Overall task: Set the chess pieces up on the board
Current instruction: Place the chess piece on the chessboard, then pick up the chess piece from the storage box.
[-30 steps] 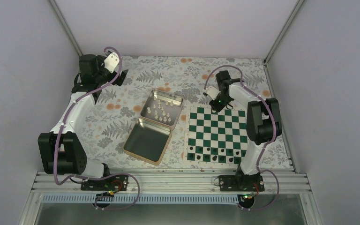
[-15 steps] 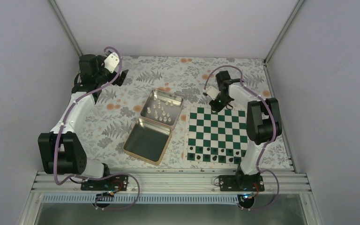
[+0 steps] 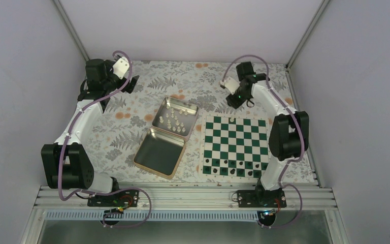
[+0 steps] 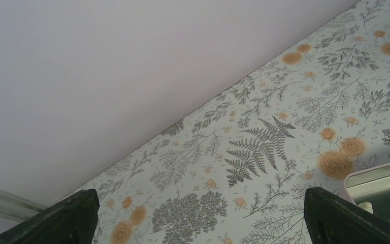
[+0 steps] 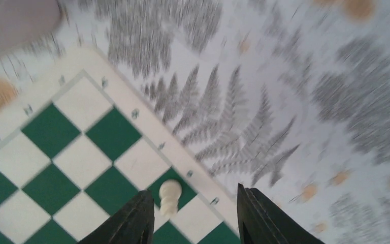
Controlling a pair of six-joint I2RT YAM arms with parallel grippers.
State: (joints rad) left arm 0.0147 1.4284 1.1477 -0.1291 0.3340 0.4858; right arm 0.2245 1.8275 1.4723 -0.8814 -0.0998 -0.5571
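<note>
The green-and-white board point(image 3: 244, 140) lies on the right of the table. One cream-white chess piece point(image 3: 232, 119) stands on its far row; in the right wrist view this piece point(image 5: 170, 197) is upright on a green edge square of the board point(image 5: 56, 152). My right gripper point(image 3: 238, 100) hovers above the board's far edge, and seen from the wrist the gripper point(image 5: 193, 192) is open, the piece free beside its left finger. Several more white pieces point(image 3: 175, 119) sit in the tin. My left gripper point(image 3: 131, 85) hangs open at the far left, holding nothing.
The silver tin point(image 3: 163, 109) lies hinged open left of the board, its empty lid point(image 3: 160, 151) nearer me. Its rim point(image 4: 381, 175) shows at the left wrist view's lower right. Small dark pieces point(image 3: 231, 172) line the board's near rows. Grey walls enclose the floral table.
My right gripper has opened and let go of the white piece on the board's far row, then drawn up and back toward the far wall. The left arm has not moved.
</note>
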